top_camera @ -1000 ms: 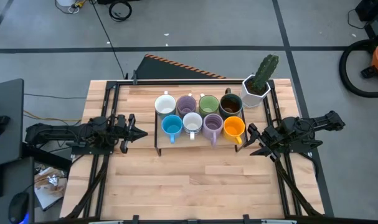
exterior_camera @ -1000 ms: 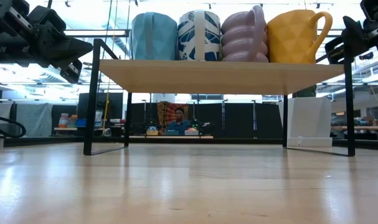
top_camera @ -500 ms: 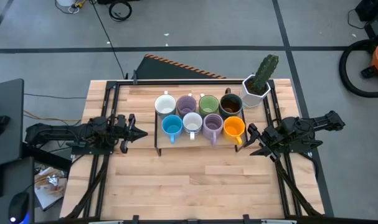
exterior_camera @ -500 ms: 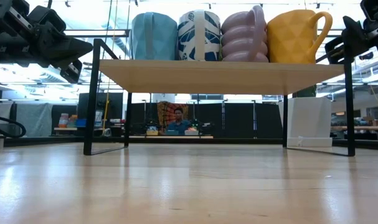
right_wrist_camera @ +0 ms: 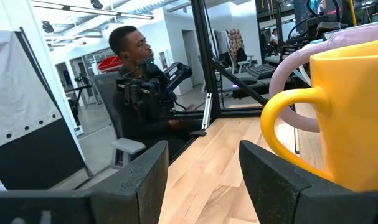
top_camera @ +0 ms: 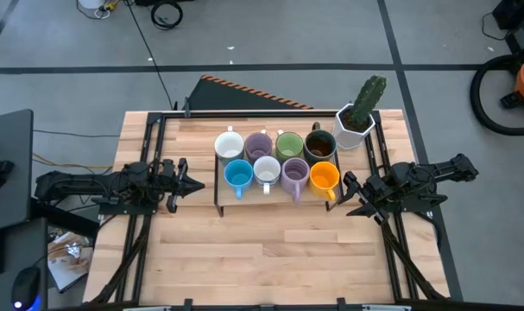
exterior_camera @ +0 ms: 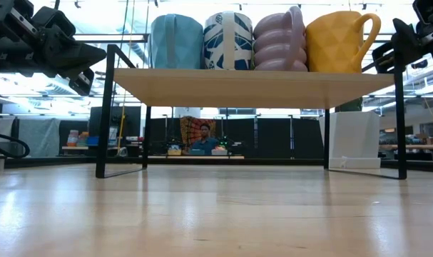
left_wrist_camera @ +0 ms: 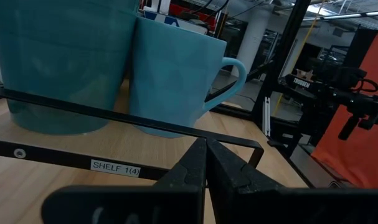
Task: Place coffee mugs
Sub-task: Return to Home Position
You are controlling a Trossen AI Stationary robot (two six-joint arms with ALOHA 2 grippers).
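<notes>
The shelf (exterior_camera: 245, 86) at the middle of the table (top_camera: 244, 259) carries two rows of four: at the back the white mug (top_camera: 230, 143), a lilac mug (top_camera: 259, 144), the green mug (top_camera: 288, 144) and the dark brown mug (top_camera: 319, 144); in front the blue mug (top_camera: 238, 175), the white-blue patterned mug (top_camera: 267, 171), the second lilac mug (top_camera: 295, 174) and the orange mug (top_camera: 324, 177) (a cactus pot (top_camera: 355, 121) stands just beside the far right corner). The left pincer (top_camera: 191, 183) hangs off the shelf's left end, clenched on nothing. The right pincer (top_camera: 350, 193) hangs off the right end near the orange mug, released, fingers apart.
</notes>
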